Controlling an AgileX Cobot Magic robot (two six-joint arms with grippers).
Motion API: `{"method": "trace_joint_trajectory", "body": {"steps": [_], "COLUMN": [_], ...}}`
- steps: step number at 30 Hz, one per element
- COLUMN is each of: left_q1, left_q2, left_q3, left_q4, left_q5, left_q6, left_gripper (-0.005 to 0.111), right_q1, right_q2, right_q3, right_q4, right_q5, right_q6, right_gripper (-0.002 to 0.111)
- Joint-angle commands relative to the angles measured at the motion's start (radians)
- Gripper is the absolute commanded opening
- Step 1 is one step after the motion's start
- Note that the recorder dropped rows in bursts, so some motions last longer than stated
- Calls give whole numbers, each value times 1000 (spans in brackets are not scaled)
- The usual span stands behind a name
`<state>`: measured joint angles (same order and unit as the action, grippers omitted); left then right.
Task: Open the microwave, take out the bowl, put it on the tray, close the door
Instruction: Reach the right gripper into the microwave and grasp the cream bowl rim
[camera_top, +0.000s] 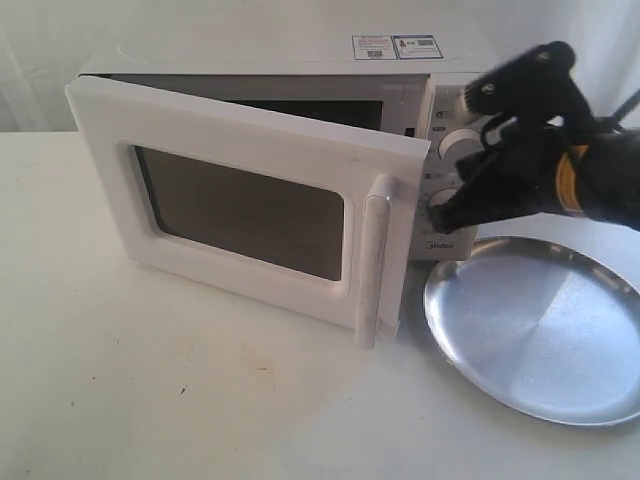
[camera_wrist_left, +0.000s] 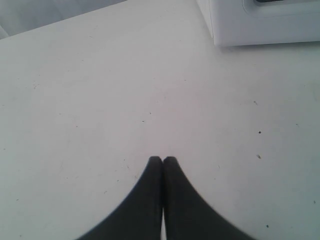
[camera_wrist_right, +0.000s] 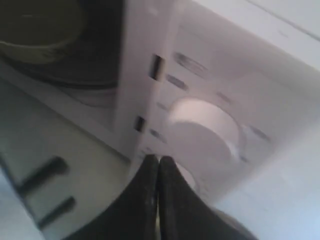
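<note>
The white microwave (camera_top: 300, 45) stands at the back with its door (camera_top: 250, 205) swung partway open, bar handle (camera_top: 374, 260) at the free edge. My right gripper (camera_top: 447, 217) is shut and empty, its tips moving in front of the control panel. In the right wrist view the shut gripper (camera_wrist_right: 158, 160) points at a round white dial (camera_wrist_right: 202, 127). The pale-yellow bowl (camera_wrist_right: 37, 25) sits inside the cavity. The silver tray (camera_top: 535, 330) lies on the table to the right. My left gripper (camera_wrist_left: 162, 160) is shut and empty over bare table.
The open door blocks most of the cavity in the exterior view. A white corner of the door (camera_wrist_left: 260, 25) shows in the left wrist view. Dark latch hooks (camera_wrist_right: 42, 172) stick out of the door's inner edge. White curtains hang behind.
</note>
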<state>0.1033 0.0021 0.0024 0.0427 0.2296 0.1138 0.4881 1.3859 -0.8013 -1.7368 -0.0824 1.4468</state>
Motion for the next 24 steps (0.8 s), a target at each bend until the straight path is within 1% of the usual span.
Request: {"method": "trace_joint_trajectory", "body": {"steps": [1, 3, 5, 7, 9, 11, 14, 16, 18, 19, 24], "left_q1": [-7, -7, -7, -7, -7, -7, -7, -7, -7, -7, -7], "left_q2": [-2, -2, -2, -2, -2, -2, -2, -2, -2, -2, -2], "left_q3": [-2, -2, -2, -2, -2, -2, -2, -2, -2, -2, -2], "left_q4": [-8, -8, -8, -8, -8, -8, -8, -8, -8, -8, -8], "left_q5": [2, 2, 2, 2, 2, 2, 2, 2, 2, 2, 2], "left_q6": [-4, -4, -4, -4, -4, -4, -4, -4, -4, -4, -4], "left_gripper": [0, 0, 0, 0, 0, 0, 0, 0, 0, 0, 0], "right_q1": [-1, -1, -1, -1, -1, -1, -1, 1, 1, 1, 30], "right_q2": [56, 58, 56, 48, 38, 32, 31, 41, 59, 69, 160], "right_q3": [-74, -82, -82, -82, -82, -82, -82, -82, -82, -82, -86], "right_q4": [-8, -8, -8, -8, -8, -8, 2, 101, 231, 274, 448], "right_q5": [-402, -620, -792, -915, -989, -976, -814, -730, -711, -718, -746], "right_q6": [-138, -197, -230, -233, -252, -276, -283, -283, -313, -347, -636], "right_gripper": [0, 0, 0, 0, 0, 0, 0, 0, 0, 0, 0]}}
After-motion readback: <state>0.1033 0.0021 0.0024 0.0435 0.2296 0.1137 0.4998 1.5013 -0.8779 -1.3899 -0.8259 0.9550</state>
